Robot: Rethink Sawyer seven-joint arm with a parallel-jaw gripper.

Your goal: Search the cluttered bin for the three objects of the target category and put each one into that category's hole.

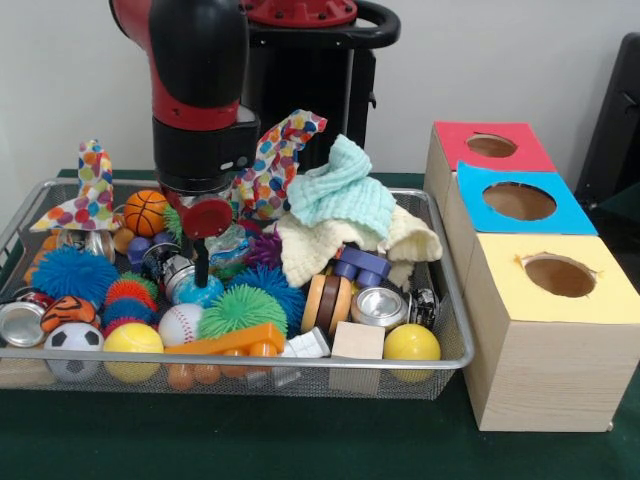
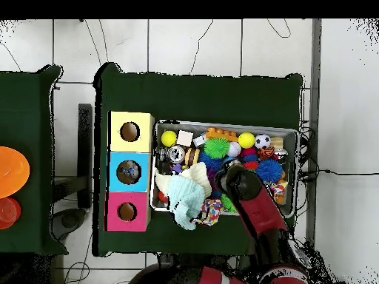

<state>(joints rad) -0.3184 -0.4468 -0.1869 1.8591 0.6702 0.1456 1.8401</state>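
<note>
step: probing bin (image 1: 455, 345) | gripper (image 1: 201, 278) just left of green spiky ball (image 1: 241, 308) | fingers: I cannot tell | I descend slowly, avoiding cloths (image 1: 340, 190).

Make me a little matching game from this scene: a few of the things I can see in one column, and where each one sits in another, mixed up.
Things:
1. soccer ball
2. mint cloth
3. yellow-topped box
4. basketball

Places (front view):
A. outside the bin, nearest the camera in the row of boxes
B. the bin's front left corner
C. on top of the pile, toward the back
D. back left area, beside the spotted cloth

Pairs: 1-B, 2-C, 3-A, 4-D
</note>
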